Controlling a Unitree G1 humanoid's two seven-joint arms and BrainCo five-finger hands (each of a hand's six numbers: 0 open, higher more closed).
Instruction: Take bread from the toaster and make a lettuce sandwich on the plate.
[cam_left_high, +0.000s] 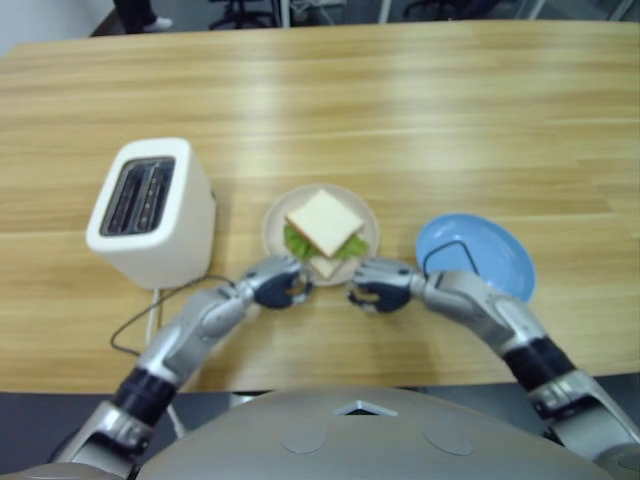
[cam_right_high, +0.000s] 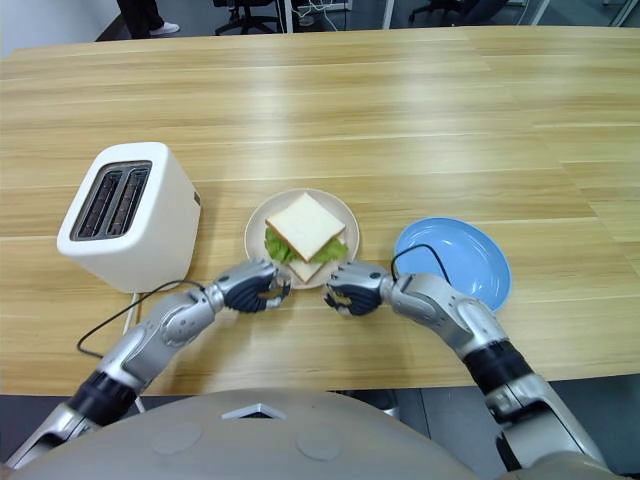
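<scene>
A white toaster (cam_right_high: 125, 213) with two dark slots stands at the left of the wooden table. On the beige plate (cam_right_high: 345, 218) in the middle lies a sandwich (cam_right_high: 305, 226): a bread slice on top, green lettuce (cam_right_high: 275, 246) sticking out, another slice beneath. My left hand (cam_right_high: 252, 289) is moving just in front of the plate's near-left rim, fingers curled, holding nothing. Close to the plate's near-right rim moves my right hand (cam_right_high: 350, 289), also curled and empty. Neither hand touches the sandwich.
A blue bowl (cam_right_high: 452, 263) sits right of the plate, beside my right forearm. The toaster's cord (cam_right_high: 110, 325) trails toward the table's front edge under my left arm. Broad bare tabletop stretches behind the plate. Chair legs stand on the floor beyond the far edge.
</scene>
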